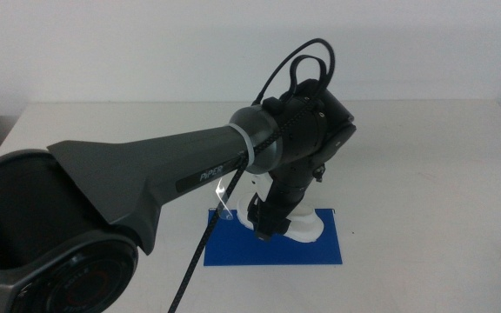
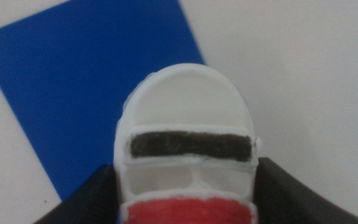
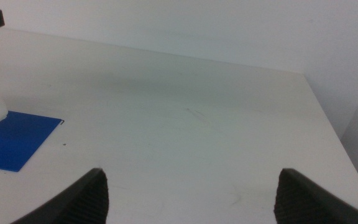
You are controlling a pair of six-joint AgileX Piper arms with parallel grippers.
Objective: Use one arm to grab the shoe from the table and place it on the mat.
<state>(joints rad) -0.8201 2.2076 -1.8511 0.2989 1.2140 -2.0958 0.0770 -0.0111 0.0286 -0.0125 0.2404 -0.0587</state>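
One word, "PiPER", marks the arm (image 1: 190,169) over the mat (image 1: 277,248).

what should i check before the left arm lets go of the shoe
1. Shoe between the left gripper jaws: ok.
2. Shoe over the mat: ok in the middle view.
3. Shoe resting flat on the mat: cannot tell, the arm hides the contact.
4. Whole sole inside the mat's edges: cannot tell; the wrist view shows the toe past one edge.
5. Right gripper away from the mat, jaws open: ok.
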